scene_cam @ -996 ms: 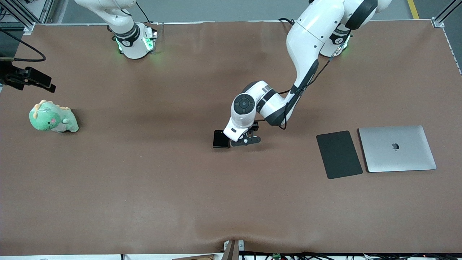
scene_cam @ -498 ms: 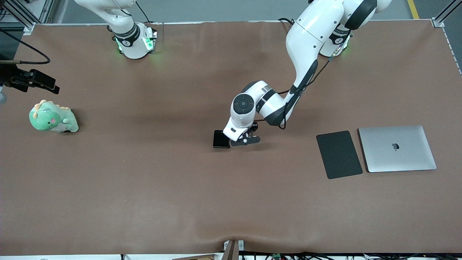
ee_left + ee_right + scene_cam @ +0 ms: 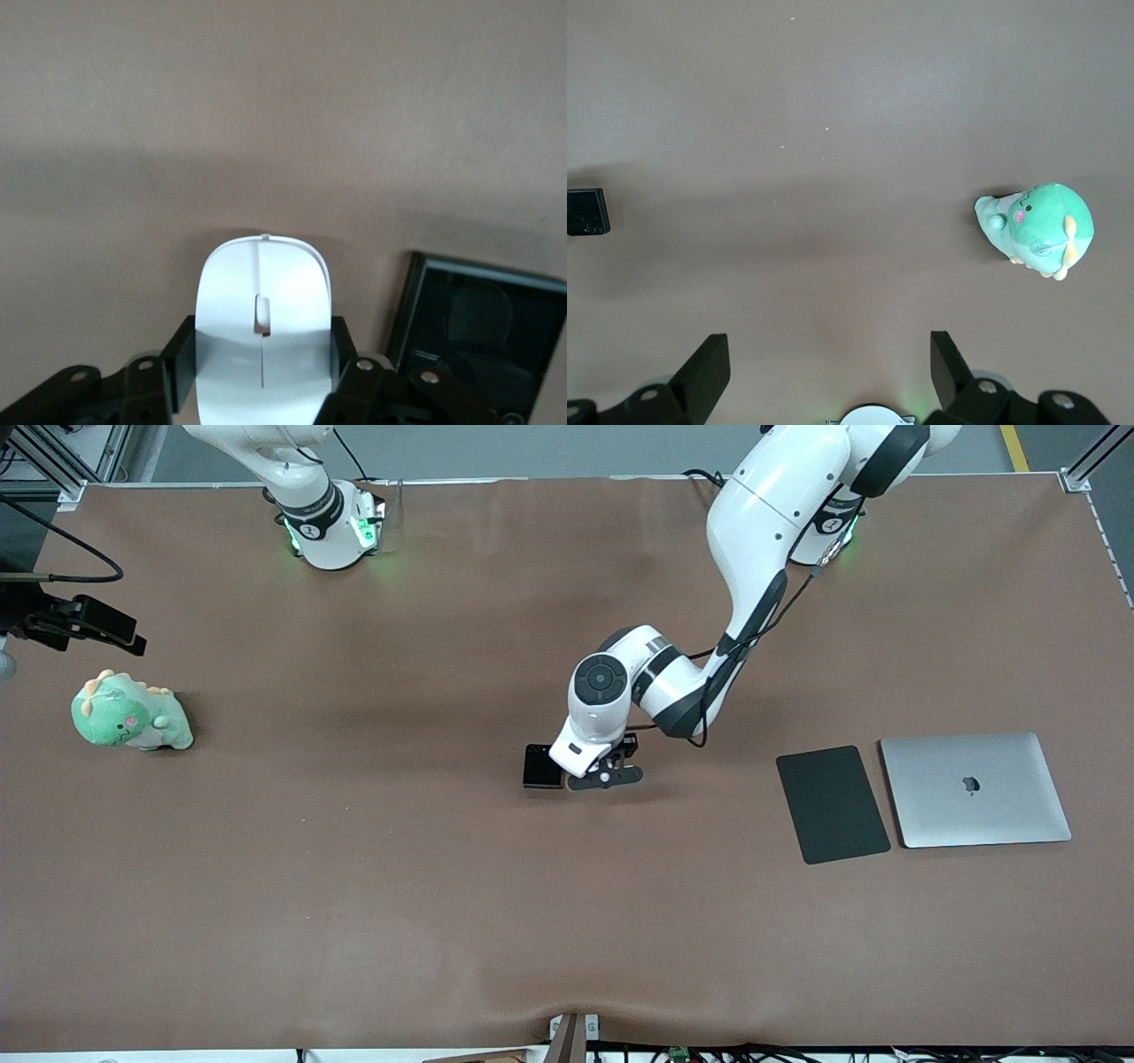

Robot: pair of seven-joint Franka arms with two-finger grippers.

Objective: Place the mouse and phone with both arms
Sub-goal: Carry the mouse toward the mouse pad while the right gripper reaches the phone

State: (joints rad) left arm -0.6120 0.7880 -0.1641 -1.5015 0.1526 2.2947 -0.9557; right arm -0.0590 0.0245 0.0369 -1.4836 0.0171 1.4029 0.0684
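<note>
Glossy white, the mouse (image 3: 263, 332) sits mid-frame clamped across its flanks by the left pincer (image 3: 592, 773), low at the brown surface (image 3: 354, 886), just beside the black phone (image 3: 541, 766). It looks light, rigid and slick, so a squeeze on the widest part suits it. Upper left, the right pincer (image 3: 824, 372) waits, spread wide, holding nothing.
</note>
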